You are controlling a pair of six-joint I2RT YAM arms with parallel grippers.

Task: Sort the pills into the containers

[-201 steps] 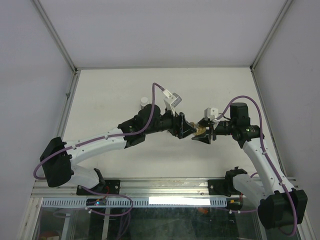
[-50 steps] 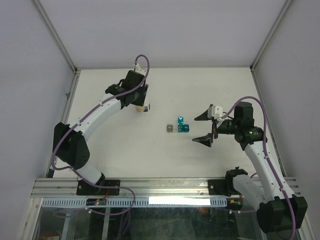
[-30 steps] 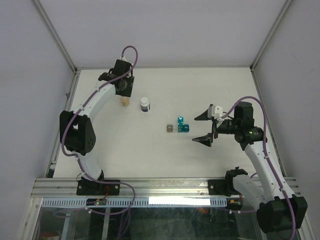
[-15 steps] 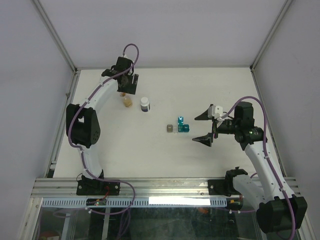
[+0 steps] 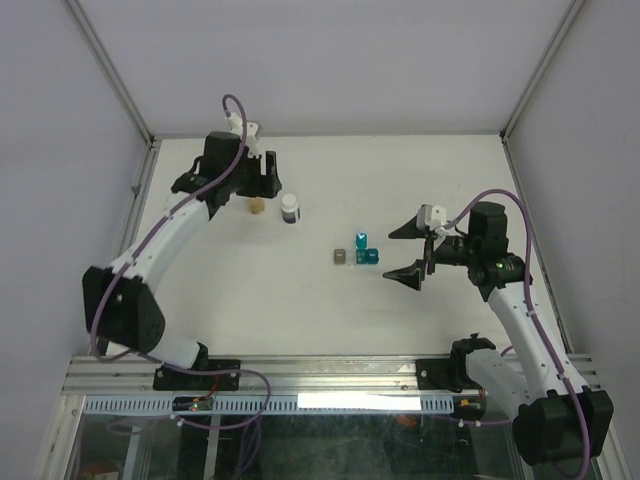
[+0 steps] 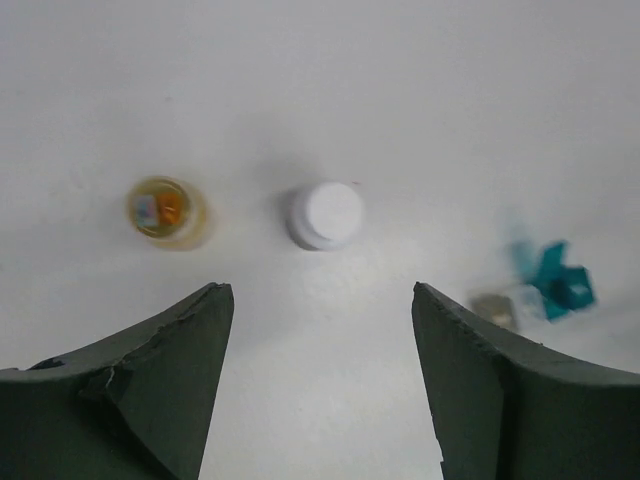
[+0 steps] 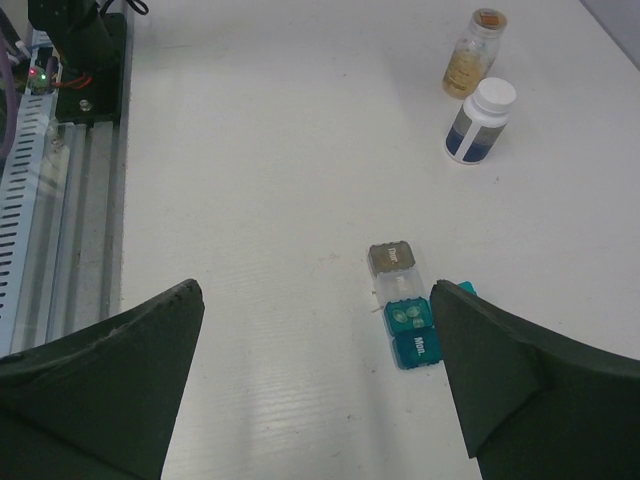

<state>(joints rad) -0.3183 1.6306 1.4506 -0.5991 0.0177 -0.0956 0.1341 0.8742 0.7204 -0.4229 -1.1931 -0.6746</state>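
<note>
left gripper (image 6: 318,292) (jaws apart) hangs near closed amber vial (image 6: 165,211).

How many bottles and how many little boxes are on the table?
Bottles: 2 (amber bottle, white-capped bottle)
Little boxes: 4 (grey box, clear box, two teal boxes)
Total: 6

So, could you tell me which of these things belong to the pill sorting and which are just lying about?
Job: closed amber vial of pills, teal boxes, grey box, clear box; probably the white-capped bottle too.
Just there: metal rail at the near edge.
</note>
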